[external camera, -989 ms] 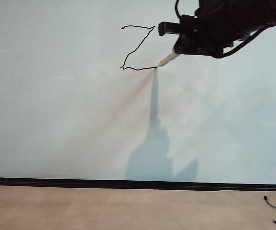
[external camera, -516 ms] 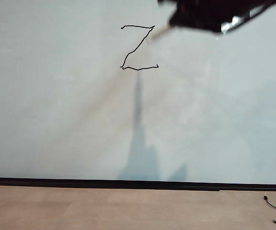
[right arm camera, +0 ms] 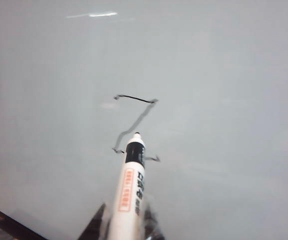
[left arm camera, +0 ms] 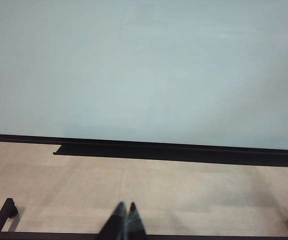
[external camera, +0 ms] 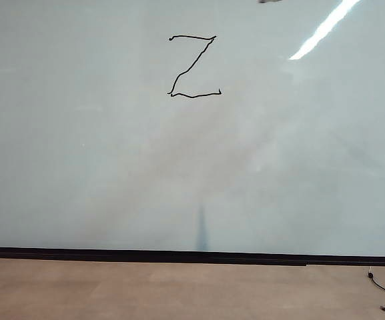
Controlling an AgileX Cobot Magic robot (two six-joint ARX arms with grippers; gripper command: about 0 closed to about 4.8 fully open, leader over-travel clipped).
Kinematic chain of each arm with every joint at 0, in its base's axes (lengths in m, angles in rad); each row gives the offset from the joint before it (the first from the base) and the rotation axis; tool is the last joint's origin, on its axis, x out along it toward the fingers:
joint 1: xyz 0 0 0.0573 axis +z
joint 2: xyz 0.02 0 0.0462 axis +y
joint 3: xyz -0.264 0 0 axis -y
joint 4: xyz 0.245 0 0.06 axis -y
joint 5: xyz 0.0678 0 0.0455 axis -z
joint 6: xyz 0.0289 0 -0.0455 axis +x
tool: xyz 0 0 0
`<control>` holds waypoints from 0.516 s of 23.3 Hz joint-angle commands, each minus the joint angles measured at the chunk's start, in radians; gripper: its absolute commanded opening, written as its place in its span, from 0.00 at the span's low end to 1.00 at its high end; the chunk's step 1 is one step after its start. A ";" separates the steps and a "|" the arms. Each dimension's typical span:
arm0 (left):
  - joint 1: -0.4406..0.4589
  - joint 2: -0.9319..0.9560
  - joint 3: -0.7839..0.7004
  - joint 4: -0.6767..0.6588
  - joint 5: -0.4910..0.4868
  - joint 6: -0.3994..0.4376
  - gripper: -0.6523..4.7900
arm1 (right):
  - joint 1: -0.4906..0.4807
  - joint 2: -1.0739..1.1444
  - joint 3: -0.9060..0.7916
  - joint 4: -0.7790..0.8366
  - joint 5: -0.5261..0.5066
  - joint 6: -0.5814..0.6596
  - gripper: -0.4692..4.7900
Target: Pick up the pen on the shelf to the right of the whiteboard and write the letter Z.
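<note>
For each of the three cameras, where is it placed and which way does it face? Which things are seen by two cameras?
Exterior view: off the arms, facing the whiteboard and the letter Z; almost no robot visible.
Left wrist view: low, facing the board's lower edge and floor; shut left gripper shows.
Right wrist view: drawn back from the board, facing the Z; right gripper holds the pen.
Shared: board in all; Z in exterior and right wrist.

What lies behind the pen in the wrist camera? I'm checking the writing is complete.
Behind the pen, held in the shut right gripper, is the whiteboard with the letter Z; the pen hides part of its lower stroke.
</note>
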 commanded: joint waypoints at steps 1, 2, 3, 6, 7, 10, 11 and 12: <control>0.000 0.000 0.002 0.006 0.000 0.005 0.11 | -0.006 -0.153 -0.020 -0.194 0.040 -0.011 0.08; 0.000 0.000 0.002 0.006 0.000 0.005 0.11 | -0.011 -0.206 -0.021 -0.269 0.040 -0.021 0.08; 0.000 0.000 0.002 0.006 0.000 0.005 0.11 | -0.018 -0.251 -0.021 -0.322 0.041 -0.026 0.08; 0.000 0.000 0.002 0.005 0.000 0.005 0.11 | -0.048 -0.383 -0.021 -0.464 0.039 -0.028 0.08; 0.000 0.000 0.002 0.006 0.000 0.005 0.11 | -0.070 -0.457 -0.022 -0.539 0.035 -0.028 0.08; 0.000 0.000 0.002 0.005 0.000 0.005 0.11 | -0.108 -0.605 -0.035 -0.645 0.015 -0.028 0.08; 0.000 0.000 0.002 0.006 0.000 0.005 0.11 | -0.111 -0.599 -0.043 -0.628 0.004 -0.028 0.08; 0.000 0.000 0.002 0.005 0.000 0.005 0.11 | -0.120 -0.602 -0.045 -0.629 -0.008 -0.027 0.08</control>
